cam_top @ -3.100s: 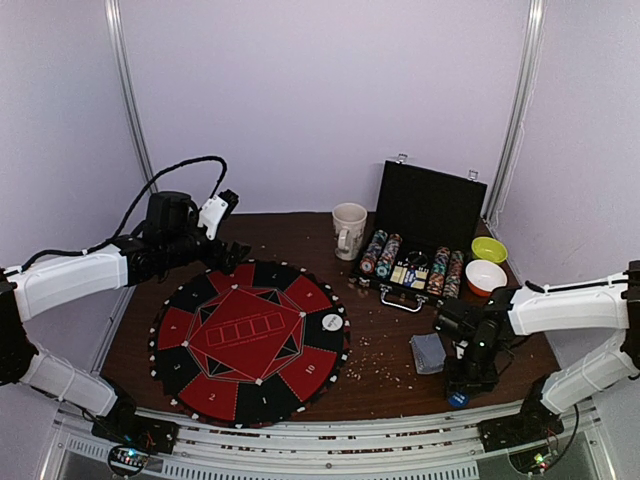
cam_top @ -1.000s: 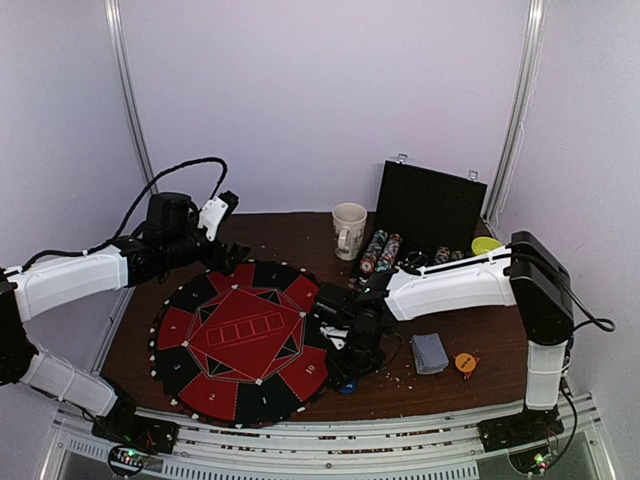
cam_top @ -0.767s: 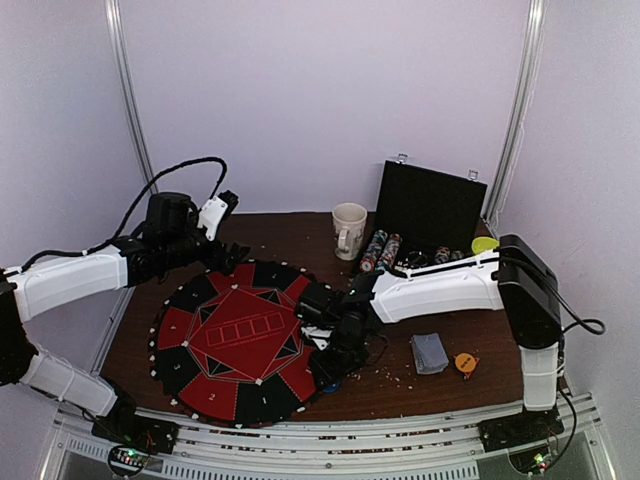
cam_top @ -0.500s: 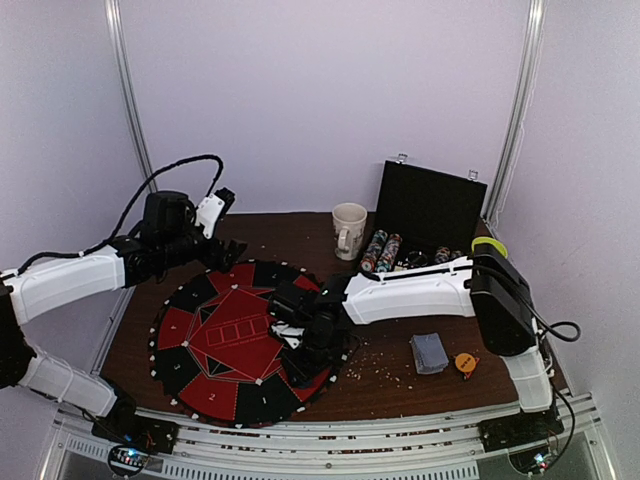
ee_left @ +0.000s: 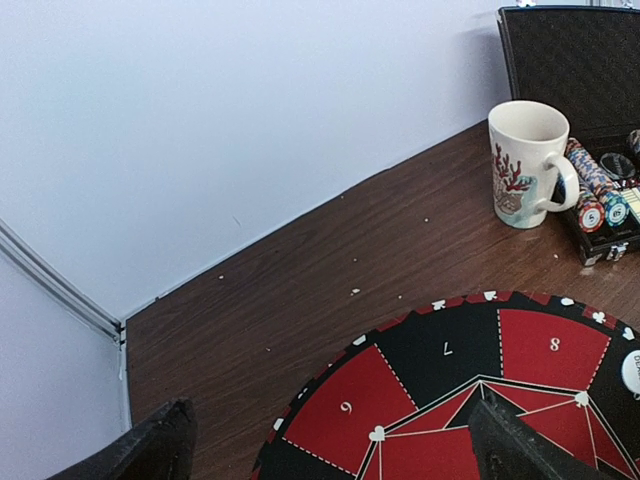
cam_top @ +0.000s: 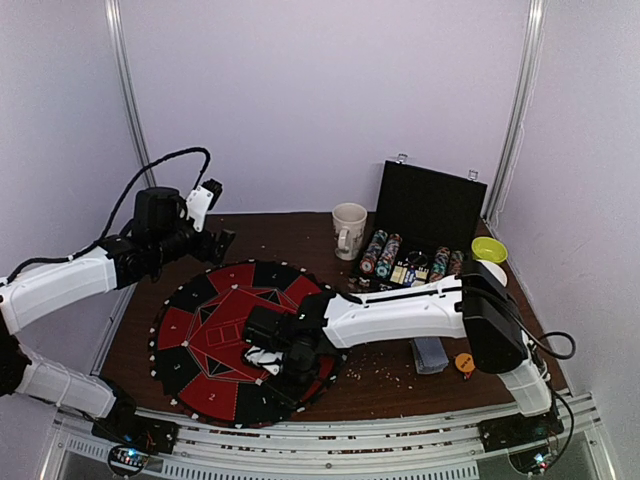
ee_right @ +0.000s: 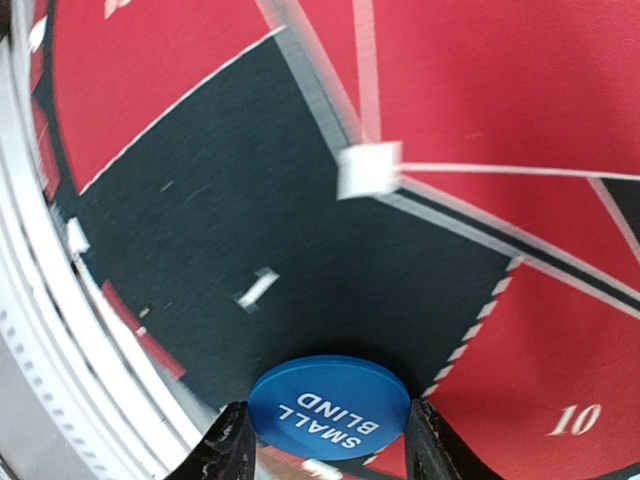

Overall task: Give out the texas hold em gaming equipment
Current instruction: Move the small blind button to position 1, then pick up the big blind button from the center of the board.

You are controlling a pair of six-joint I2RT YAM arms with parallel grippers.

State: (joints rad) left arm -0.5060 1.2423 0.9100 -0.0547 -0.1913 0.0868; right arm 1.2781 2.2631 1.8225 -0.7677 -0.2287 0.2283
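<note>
The right end effector (cam_top: 290,362) is stretched across from the right and is positioned low over the near part of a round red and black mat (cam_top: 215,335). A blue disc (ee_right: 330,400) printed "SMALL BLIND" is clasped between its fingers (ee_right: 228,445), which are closed partway onto the disc's edges. The disc is held over a black segment of the mat, beside the red segment numbered 10 and close to the mat's near rim. Whether the disc touches the mat cannot be told.

To the right, on the bare brown counter (cam_top: 395,388), an orange disc (cam_top: 464,362) is laid flat. A stack of cards (cam_top: 432,353) with grey-blue backs is placed just beside it and is partly covered by the right arm.

Farther back, the left end effector (cam_top: 218,243) is held above the counter beyond the mat's far left edge. Its fingers are spread fully apart and nothing is held between them. In the left wrist view, a white disc (ee_left: 632,372) is seen on the mat's right side, cut off by the picture's edge.

At the back, a cream mug (cam_top: 349,230) is set upright just left of an open black case (cam_top: 430,205). Rows of striped poker chips (cam_top: 378,252) are stored inside the case. A yellow-green bowl (cam_top: 489,250) is placed at the case's right.
</note>
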